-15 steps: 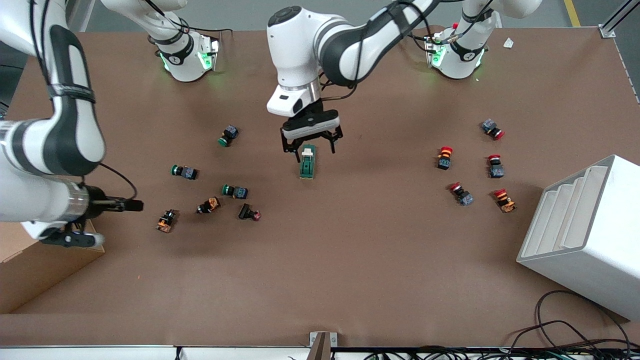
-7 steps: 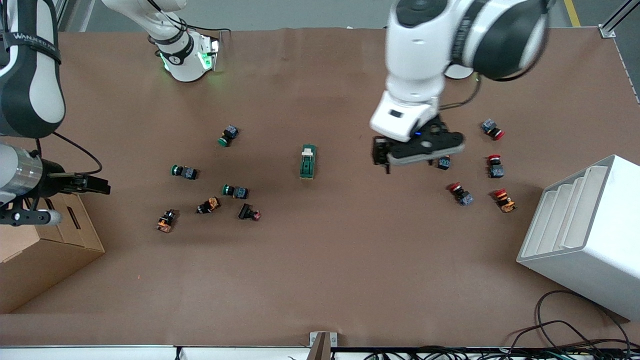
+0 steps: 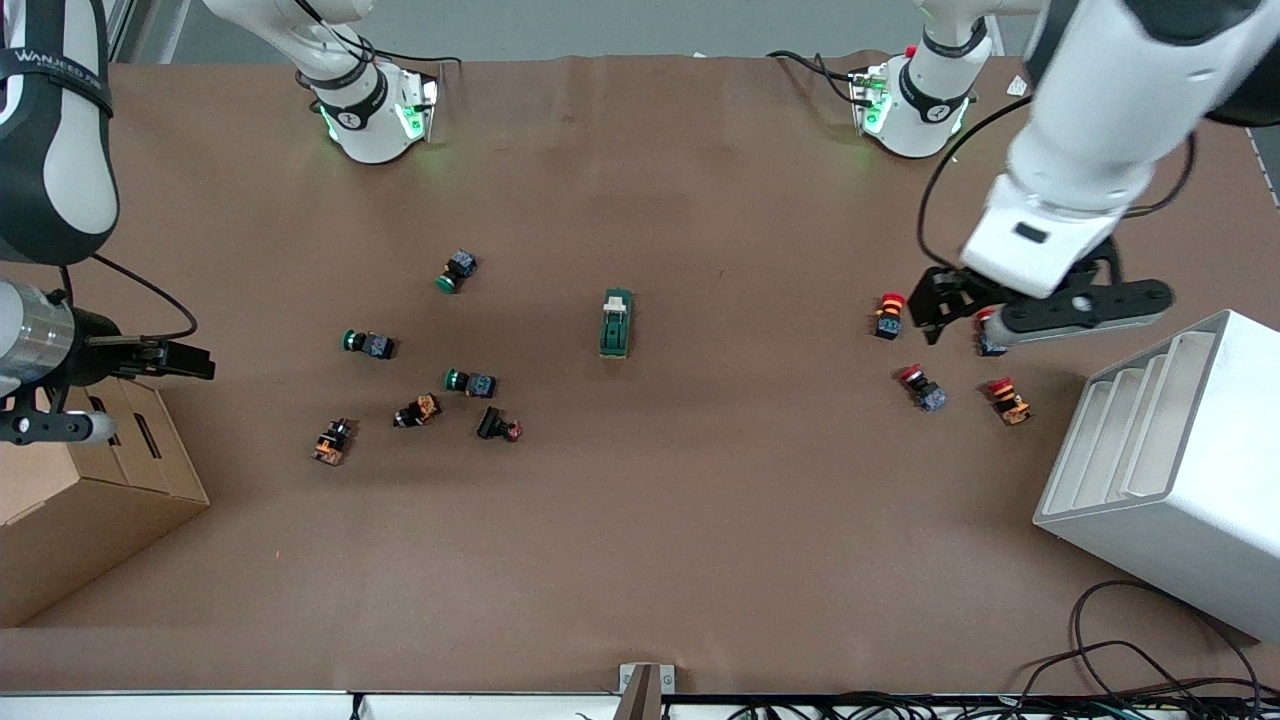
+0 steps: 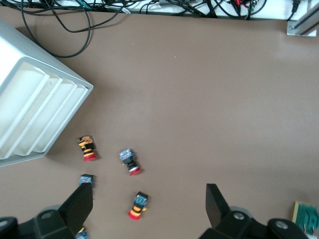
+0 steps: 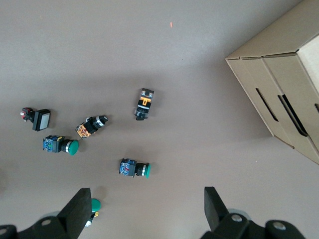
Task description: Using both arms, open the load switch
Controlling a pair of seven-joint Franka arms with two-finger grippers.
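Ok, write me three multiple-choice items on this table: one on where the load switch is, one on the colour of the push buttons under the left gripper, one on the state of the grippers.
1. Where is the load switch?
A. On the table, mid-table, held by neither gripper
B. In the left gripper
C. In the white rack

2. What colour are the caps of the push buttons under the left gripper?
A. Green
B. Red
C. White

3. How are the two grippers?
A. Both shut on buttons
B. Left shut on the switch, right open
C. Both open and empty

Answers:
1 A: the front view shows it lying alone between the two groups of buttons.
2 B: the left wrist view shows red caps below the fingers.
3 C: each wrist view shows spread fingers with nothing between them; the right gripper is by the cardboard box.
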